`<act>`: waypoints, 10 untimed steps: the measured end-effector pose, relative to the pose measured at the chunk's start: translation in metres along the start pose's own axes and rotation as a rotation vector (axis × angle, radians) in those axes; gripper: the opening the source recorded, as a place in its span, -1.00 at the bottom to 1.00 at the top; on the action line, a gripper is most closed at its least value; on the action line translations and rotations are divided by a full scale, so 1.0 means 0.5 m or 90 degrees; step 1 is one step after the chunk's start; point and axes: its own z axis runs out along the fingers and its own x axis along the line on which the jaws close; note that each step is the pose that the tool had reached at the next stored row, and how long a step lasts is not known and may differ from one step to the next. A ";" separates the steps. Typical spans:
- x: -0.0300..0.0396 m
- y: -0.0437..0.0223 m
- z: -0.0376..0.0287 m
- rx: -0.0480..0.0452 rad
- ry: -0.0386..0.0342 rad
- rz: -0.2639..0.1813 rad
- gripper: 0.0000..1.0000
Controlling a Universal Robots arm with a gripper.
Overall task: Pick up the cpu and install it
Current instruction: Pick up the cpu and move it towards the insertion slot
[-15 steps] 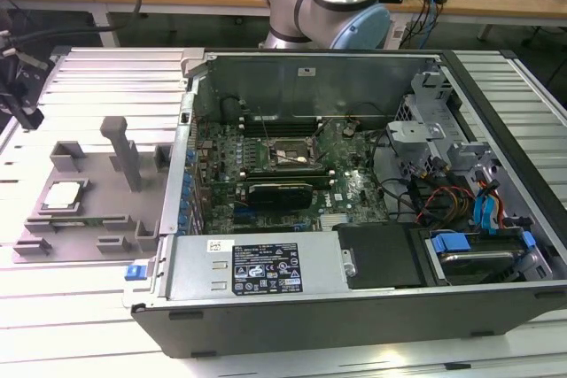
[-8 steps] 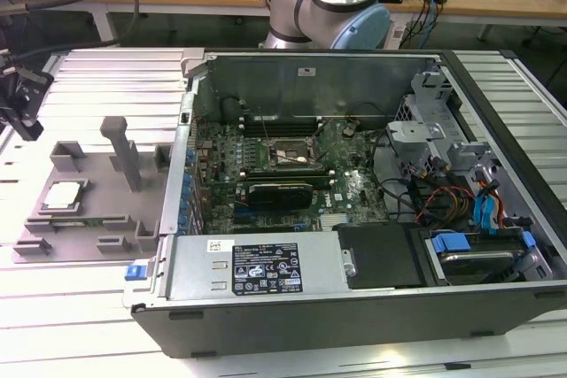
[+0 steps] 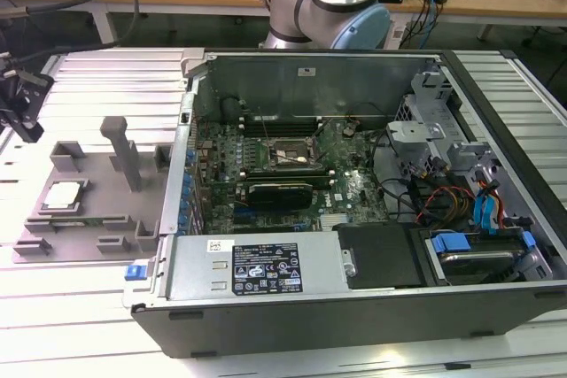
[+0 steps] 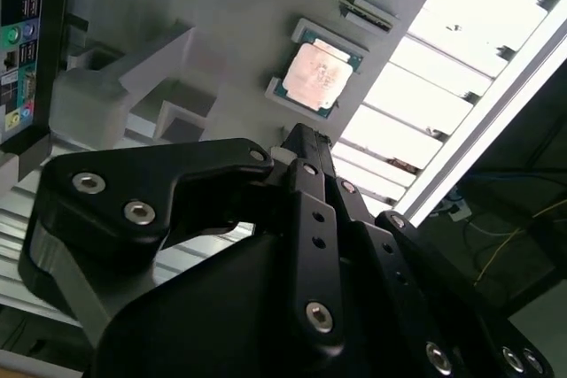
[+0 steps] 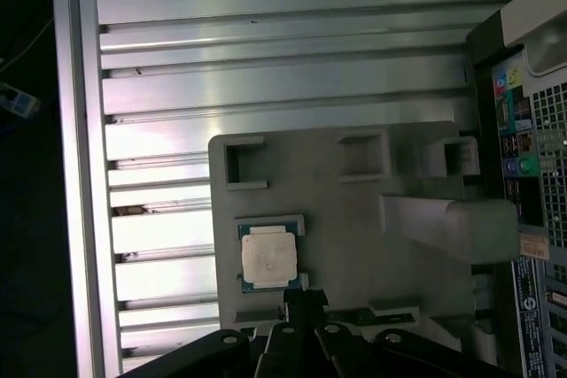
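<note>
Silvery-grey with a pale edge, the small flat square cpu (image 3: 64,194) lies in its recess on the grey plastic fixture plate (image 3: 89,219). In the exterior view it is at nine o'clock from the open dark computer case (image 3: 354,307) and well apart from the black rectangular motherboard socket (image 3: 282,155), so pickup and installation both look undone. The black gripper (image 5: 297,300) hangs over the plate, jaws clenched together on nothing, tips just beside the chip's edge in both wrist views.
</note>
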 end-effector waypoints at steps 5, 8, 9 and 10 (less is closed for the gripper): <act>0.001 0.000 0.003 0.0048 -0.0004 0.000 -0.79; 0.002 -0.001 0.005 0.0047 -0.0006 0.000 -0.79; 0.002 -0.001 0.006 0.0047 -0.0006 0.000 -0.79; 0.003 -0.001 0.007 0.0048 -0.0005 0.000 -0.79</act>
